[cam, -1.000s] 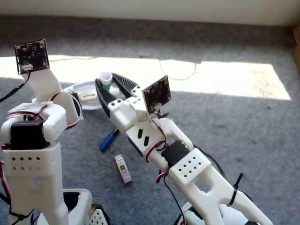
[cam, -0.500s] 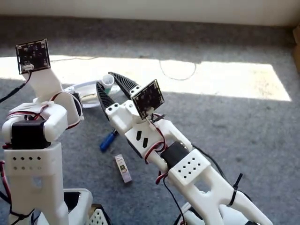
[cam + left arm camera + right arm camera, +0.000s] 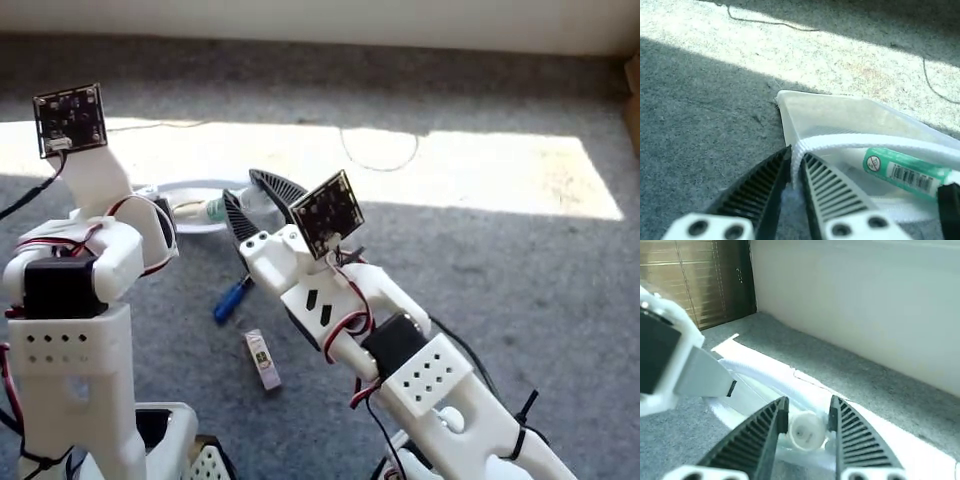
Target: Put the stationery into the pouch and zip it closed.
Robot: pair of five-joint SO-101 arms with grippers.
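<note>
Now left pincer (image 3: 795,154) pinches the white pouch (image 3: 840,115) at its rim; right pincer (image 3: 808,400) is part open around a green glue stick (image 3: 905,167) in its mouth.

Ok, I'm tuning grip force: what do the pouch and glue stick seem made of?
The pouch looks like thin translucent white plastic or mesh, with a woven fabric band along its opening. The glue stick looks like hard smooth plastic, judging by its glossy green printed label.

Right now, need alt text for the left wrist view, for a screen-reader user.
The left tool pinches the white rim of a translucent pouch held up above grey carpet. A green tube lies in the pouch's mouth, and a sunlit band crosses the carpet behind.
</note>
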